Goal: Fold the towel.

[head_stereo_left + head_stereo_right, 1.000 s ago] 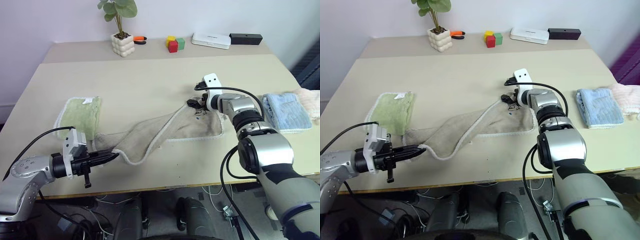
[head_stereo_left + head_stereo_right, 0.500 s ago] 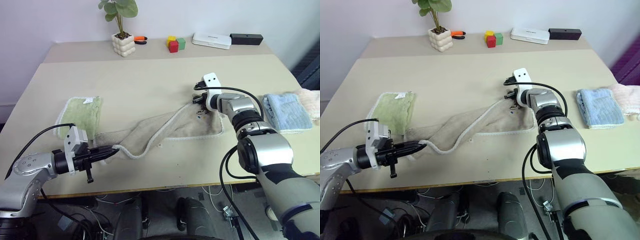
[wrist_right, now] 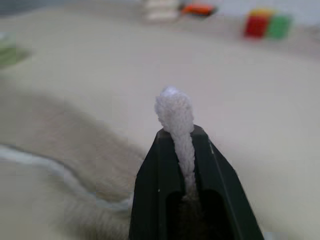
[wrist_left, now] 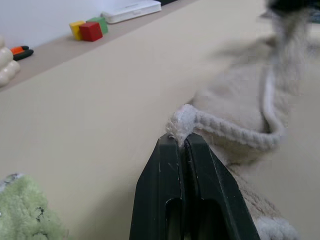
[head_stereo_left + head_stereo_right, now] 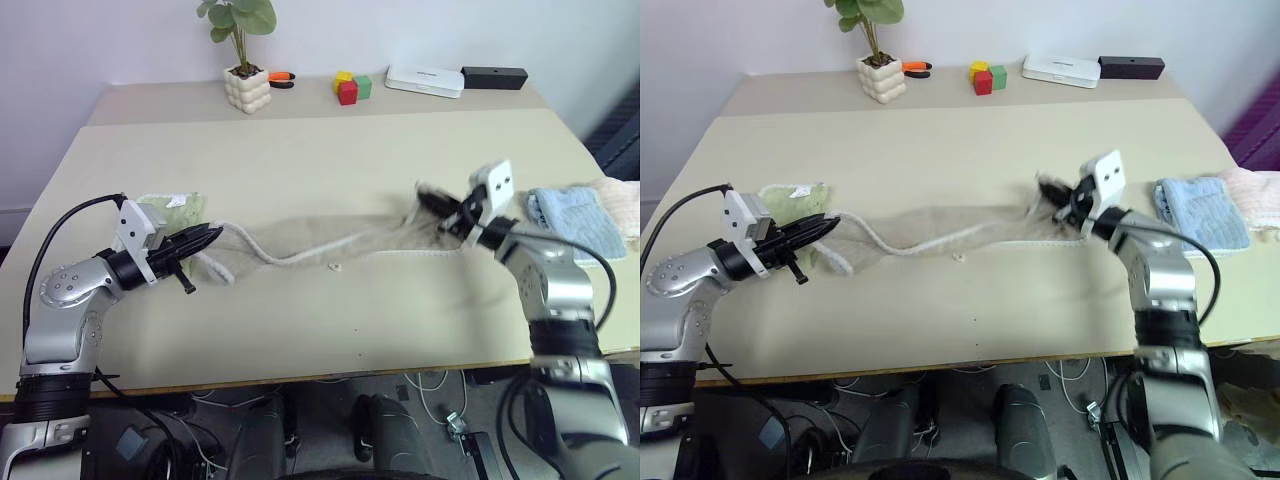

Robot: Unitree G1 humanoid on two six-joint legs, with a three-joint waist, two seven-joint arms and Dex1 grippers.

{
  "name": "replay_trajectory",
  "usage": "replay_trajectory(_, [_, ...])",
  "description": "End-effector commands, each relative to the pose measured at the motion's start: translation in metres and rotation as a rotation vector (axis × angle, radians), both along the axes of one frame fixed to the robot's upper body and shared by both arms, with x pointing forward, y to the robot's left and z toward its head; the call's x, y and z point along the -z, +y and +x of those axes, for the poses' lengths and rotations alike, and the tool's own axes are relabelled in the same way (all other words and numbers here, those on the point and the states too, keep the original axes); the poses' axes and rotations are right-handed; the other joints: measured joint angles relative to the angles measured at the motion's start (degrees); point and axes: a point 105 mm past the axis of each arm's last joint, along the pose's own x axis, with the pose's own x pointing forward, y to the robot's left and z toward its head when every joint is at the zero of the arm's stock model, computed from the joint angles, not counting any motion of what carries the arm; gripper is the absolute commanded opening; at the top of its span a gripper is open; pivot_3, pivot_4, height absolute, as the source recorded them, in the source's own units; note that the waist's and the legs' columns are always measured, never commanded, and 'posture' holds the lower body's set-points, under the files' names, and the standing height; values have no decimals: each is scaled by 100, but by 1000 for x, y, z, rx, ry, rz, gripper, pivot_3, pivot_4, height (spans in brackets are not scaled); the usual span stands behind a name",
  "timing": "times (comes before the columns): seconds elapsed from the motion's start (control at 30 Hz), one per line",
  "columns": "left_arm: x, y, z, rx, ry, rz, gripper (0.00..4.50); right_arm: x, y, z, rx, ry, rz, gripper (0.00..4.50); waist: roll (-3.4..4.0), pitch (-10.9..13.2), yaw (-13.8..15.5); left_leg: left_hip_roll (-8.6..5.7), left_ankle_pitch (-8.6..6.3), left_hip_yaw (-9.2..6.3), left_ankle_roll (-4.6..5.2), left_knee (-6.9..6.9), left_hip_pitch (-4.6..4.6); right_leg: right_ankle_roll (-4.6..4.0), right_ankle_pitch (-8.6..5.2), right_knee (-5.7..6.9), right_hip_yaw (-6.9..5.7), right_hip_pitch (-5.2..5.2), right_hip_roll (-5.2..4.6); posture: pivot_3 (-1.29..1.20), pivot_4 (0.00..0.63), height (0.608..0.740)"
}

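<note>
On the far left of the table [image 5: 330,330] lies a green folded towel [image 5: 170,212], partly hidden behind the left gripper [image 5: 212,236]. This gripper is closed and pinches one corner of the beige towel [image 5: 330,238] by its whitish corded edge [image 4: 235,134]; in the left wrist view the cord sticks out just above the two black fingertips [image 4: 169,150], which are pressed together. The towel hangs stretched between the two grippers across the middle of the table, narrow and twisted, sagging down to the table surface in its middle part. On the right, the right gripper [image 5: 428,194] is also closed and holds the other end of the towel; in the right wrist view a white piece of the edging [image 3: 175,112] stands up between its fingers. Just right of this arm lies a light blue folded towel [image 5: 580,222], and beside it a pale pink cloth [image 5: 620,205] at the table edge. At the far side stand a potted plant [image 5: 243,70], colored blocks [image 5: 350,87], a white box [image 5: 424,80] and a black box [image 5: 494,77].
</note>
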Motion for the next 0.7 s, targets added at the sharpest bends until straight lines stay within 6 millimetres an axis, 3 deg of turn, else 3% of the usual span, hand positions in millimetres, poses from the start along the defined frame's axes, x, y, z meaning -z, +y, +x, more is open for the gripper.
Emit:
replay_trajectory(0.03, [-7, -3, 3, 27, -34, 18, 0, -14, 17, -24, -100, -53, -53, 49, -1, 0, -10, 0, -2, -8, 1, 1, 4, -1, 0, -1, 0, 3, 0, 0, 150, 740])
replay_trajectory(0.2, [-6, -9, 8, 57, -29, 31, 0, 19, 21, -40, -140, 53, -161, 49, -5, -2, 7, 1, -3, -17, 4, 4, 9, -6, -2, -5, -1, 7, 0, 0, 150, 740])
replay_trajectory(0.3, [-6, -11, 9, 68, -28, 33, 0, 23, 22, -40, -135, 55, -158, 908, -7, -1, 7, 0, -5, -17, 7, 4, 5, -5, -2, -6, -1, 6, -1, 0, 150, 740])
replay_trajectory(0.47, [-4, -13, 8, 83, -19, 40, 0, 28, 9, -41, -133, 76, -258, 3372, -7, -1, 16, -1, -4, -17, 7, 7, 6, -4, -1, -5, -1, 8, -1, 0, 150, 740])
replay_trajectory(0.7, [-2, -15, 7, 87, -15, 35, 0, -1, -15, -41, -179, 15, -452, 3372, -9, 1, 14, -1, -5, -18, 8, 10, 6, -4, -2, -5, -1, 8, -1, 0, 150, 740])
